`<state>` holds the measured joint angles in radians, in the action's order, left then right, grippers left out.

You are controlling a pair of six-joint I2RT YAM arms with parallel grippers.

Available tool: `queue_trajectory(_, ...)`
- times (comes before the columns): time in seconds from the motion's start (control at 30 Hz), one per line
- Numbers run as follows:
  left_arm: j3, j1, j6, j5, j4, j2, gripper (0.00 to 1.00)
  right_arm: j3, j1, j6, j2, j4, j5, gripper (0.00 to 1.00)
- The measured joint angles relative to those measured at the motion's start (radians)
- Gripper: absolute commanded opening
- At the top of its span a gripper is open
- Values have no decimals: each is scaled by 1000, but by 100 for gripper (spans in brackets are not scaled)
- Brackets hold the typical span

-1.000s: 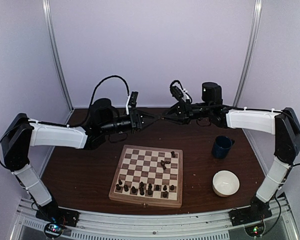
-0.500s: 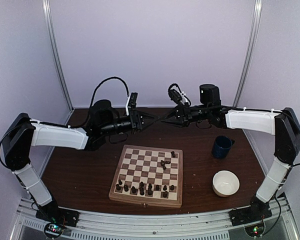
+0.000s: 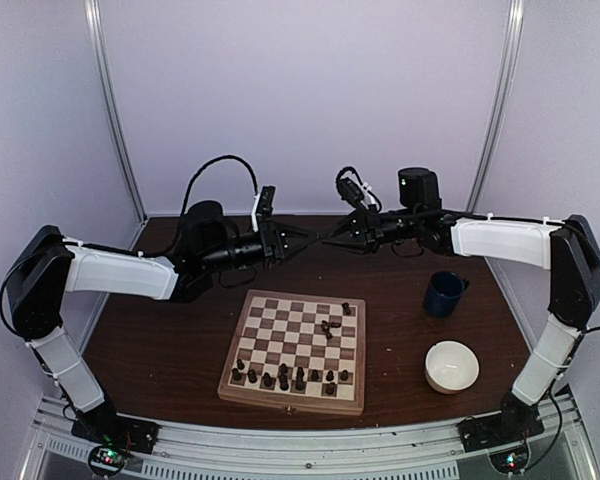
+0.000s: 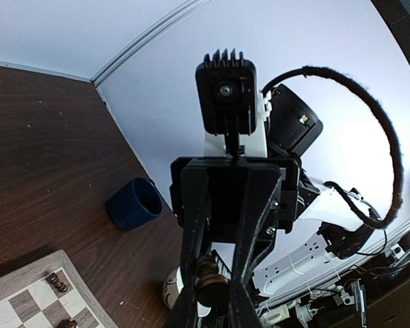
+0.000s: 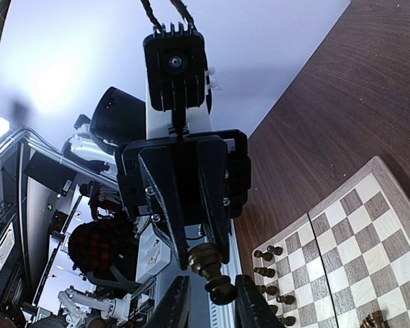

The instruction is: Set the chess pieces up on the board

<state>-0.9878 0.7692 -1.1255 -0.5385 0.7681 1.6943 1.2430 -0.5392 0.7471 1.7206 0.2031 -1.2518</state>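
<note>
Both arms are raised above the back of the table with their tips meeting. My left gripper (image 3: 305,240) (image 4: 215,304) is shut on a dark brown chess piece (image 4: 215,281). My right gripper (image 3: 327,238) (image 5: 212,304) faces it, its fingers apart on either side of the same piece (image 5: 213,272), with a gap showing on one side. The board (image 3: 290,402) lies below on the tabletop. Several dark pieces (image 3: 290,378) stand along its near row. Another stands at the far right (image 3: 347,308), and one or two sit near the middle right (image 3: 329,326).
A dark blue mug (image 3: 443,293) (image 4: 134,203) stands right of the board. A white bowl (image 3: 451,366) sits nearer the front right. Dark brown tabletop surrounds the board. The board's corner (image 4: 34,287) and its squares (image 5: 342,239) show in the wrist views.
The right wrist has sunk a little and edged toward the left gripper. The two tips stay together at the same spot. The pieces on the board have not moved.
</note>
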Motion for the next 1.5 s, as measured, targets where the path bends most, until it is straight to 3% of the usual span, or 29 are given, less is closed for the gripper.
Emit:
queue_trajectory(0.23, 2, 0, -1, -1, 17, 0, 6, 4, 0, -14, 0, -12, 5, 14)
queue_trajectory(0.33, 3, 0, -3, -1, 18, 0, 18, 24, 0, -56, 0, -59, 6, 12)
queue_trajectory(0.37, 3, 0, -2, -1, 19, 0, 26, 39, 0, -85, 0, -94, 8, 12)
queue_trajectory(0.4, 3, -1, 1, -1, 19, 0, 70, 51, 0, -114, 0, -125, 13, 12)
queue_trajectory(0.43, 3, -1, 10, 0, 17, 0, 94, 67, 0, -147, 0, -164, 17, 12)
queue_trajectory(0.47, 3, -2, 20, 0, 8, -1, 97, 83, 0, -180, 0, -202, 20, 12)
queue_trajectory(0.63, 2, -12, 156, 26, -226, -66, 98, 173, -2, -399, 0, -425, 72, 12)
queue_trajectory(0.73, -30, -27, 309, 82, -501, -174, 98, 235, -13, -557, 0, -594, 138, 12)
queue_trajectory(0.83, -146, -46, 481, 211, -797, -266, 98, 310, -51, -717, 0, -761, 232, 12)
queue_trajectory(1.03, -315, -113, 715, 559, -1174, -346, 98, 442, -219, -974, 10, -990, 463, 12)
queue_trajectory(1.2, -267, -178, 806, 726, -1291, -375, 98, 548, -365, -1121, 93, -1113, 642, 11)
queue_trajectory(1.37, -152, -224, 830, 768, -1322, -440, 98, 641, -460, -1213, 240, -1205, 798, 8)
queue_trajectory(1.5, -145, -246, 837, 790, -1327, -449, 98, 771, -520, -1257, 391, -1290, 895, 7)
